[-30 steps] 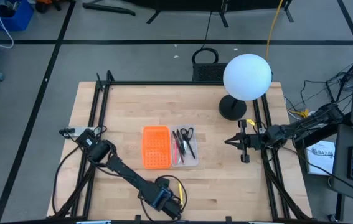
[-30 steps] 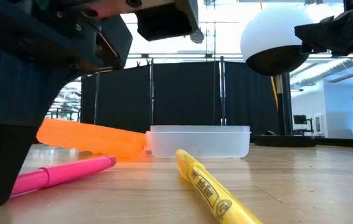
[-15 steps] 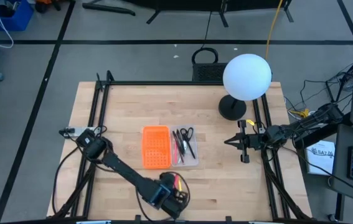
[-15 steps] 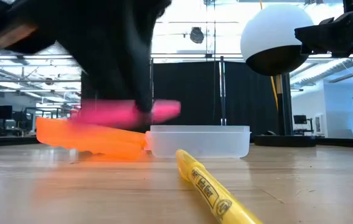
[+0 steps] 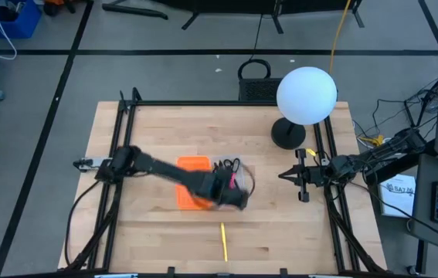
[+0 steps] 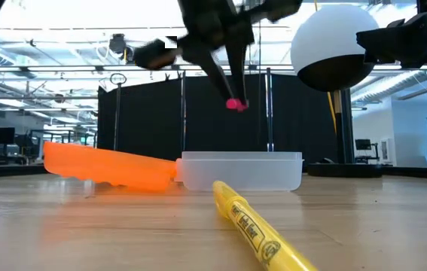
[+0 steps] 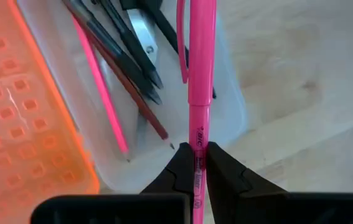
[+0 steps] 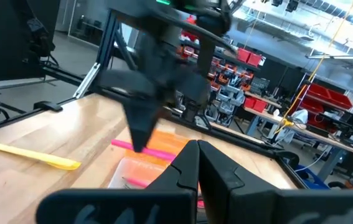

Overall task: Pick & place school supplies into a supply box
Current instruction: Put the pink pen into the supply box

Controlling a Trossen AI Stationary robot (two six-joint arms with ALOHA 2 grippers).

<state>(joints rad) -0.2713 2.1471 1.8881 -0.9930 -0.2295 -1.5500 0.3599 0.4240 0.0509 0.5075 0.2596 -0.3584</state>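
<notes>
My left gripper [image 7: 199, 163] hangs above the clear supply box [image 6: 241, 171], shut on a pink highlighter [image 7: 200, 74]. In the high view the left gripper [image 5: 230, 189] covers part of the box [image 5: 222, 166]. Inside the box [image 7: 232, 118] lie black-handled scissors [image 7: 142, 28], a pink pencil [image 7: 101, 93] and dark pens. A yellow highlighter [image 5: 223, 242] rests flat on the table, nearer the near edge. My right gripper [image 5: 282, 176] waits shut to the right of the box, above the table. My left gripper pinches the pink highlighter between its two fingers [image 7: 181, 177], on the printed barrel [image 7: 199, 146] near one end. The fingers come from above, pointing down, and lie across it. The highlighter is lifted clear and held about level over the box, its clipped cap end [image 7: 195, 25] away from the fingers.
An orange perforated piece [image 5: 191, 174] lies against the box's left side. A lamp with a white globe [image 5: 306, 94] stands at the far right of the table. Black frame rails run along the table's left and right edges. Bare wood lies around the yellow highlighter [image 6: 258, 229].
My left gripper took the pink highlighter from the table by the near edge, raised it clear and carried it fast toward the far edge, over the supply box. The yellow highlighter stayed where it was.
</notes>
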